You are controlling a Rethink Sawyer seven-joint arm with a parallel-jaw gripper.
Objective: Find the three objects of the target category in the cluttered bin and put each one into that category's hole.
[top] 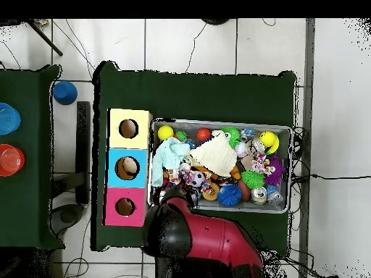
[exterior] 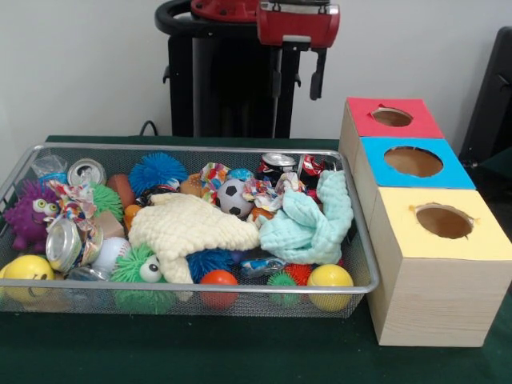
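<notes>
The wire-mesh bin (exterior: 200, 290) sits on the green table, full of clutter; it also shows in the overhead view (top: 217, 121). No furry plush animal shows clearly. A tan-orange lump (exterior: 192, 185) peeks out behind the cream waffle cloth (exterior: 192, 228); I cannot tell what it is. A mint cloth (exterior: 312, 224) lies at the bin's right end. My gripper (exterior: 296, 80) hangs open and empty above the bin's far edge. In the overhead view the red arm (top: 203, 239) hides it. Wooden boxes with red (exterior: 420, 124), blue (exterior: 376, 164) and yellow (exterior: 400, 232) tops stand to the right, one hole each.
The bin also holds a purple googly-eyed spiky ball (exterior: 28, 214), green (exterior: 136, 268) and blue (exterior: 156, 170) spiky balls, crushed cans (exterior: 64, 244), a small soccer ball (exterior: 234, 198) and yellow balls (exterior: 330, 280). In the overhead view, blue (top: 65, 92) and red (top: 9, 159) cups stand left.
</notes>
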